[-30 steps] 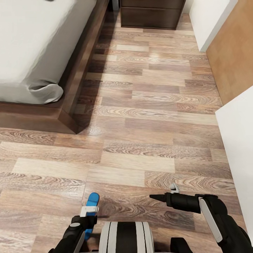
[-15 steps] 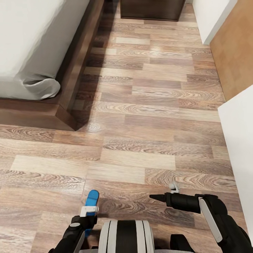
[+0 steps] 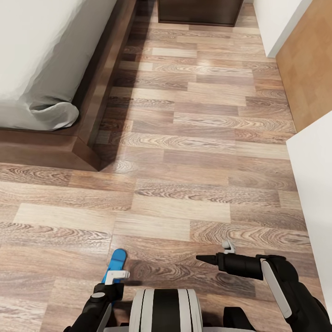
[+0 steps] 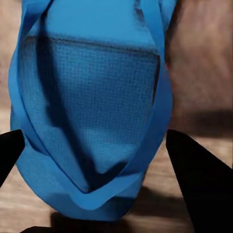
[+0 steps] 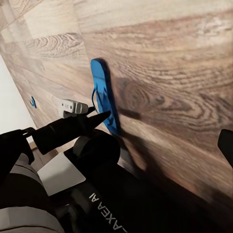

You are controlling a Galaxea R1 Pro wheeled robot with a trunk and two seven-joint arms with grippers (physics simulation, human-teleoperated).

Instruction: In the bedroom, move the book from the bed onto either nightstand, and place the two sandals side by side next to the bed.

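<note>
Since half a second ago, the sandal [image 3: 116,261] has tipped: it stood near upright off the left gripper [image 3: 115,275] then, and now we see it leaning over to that gripper's left, lower and closer to the floor [image 3: 184,184]. The view itself has hardly shifted in that time, while over the full second it has tilted slightly down, the bed [image 3: 41,60] and the cabinet [image 3: 198,11] slipping toward the top edge.

Our left wrist view puts the sandal [image 4: 90,111] between the two dark fingertips [image 4: 194,170], its blue straps and textured sole facing the camera, with wood behind it. The tips stand wide on either side against the edges of the sole, so we read the left jaws as holding it. From our right wrist view the sandal [image 5: 103,94] lies thin against the planks just beyond the left gripper [image 5: 77,108], and we cannot tell whether it touches the floor.

Our right gripper [image 3: 216,256] hovers to the right of the sandal, well apart from it, one dark finger pointing toward it and a pale camera mount above; its jaws are spread and hold nothing.

Beyond the sandal, the bed's dark frame corner and grey-white mattress lie far ahead to its left. White panels [image 3: 313,184] and a tan wall [image 3: 309,69] stand to its right. A small blue speck [image 5: 33,102] shows far off by the white wall in our right wrist view; we cannot tell what it is.
</note>
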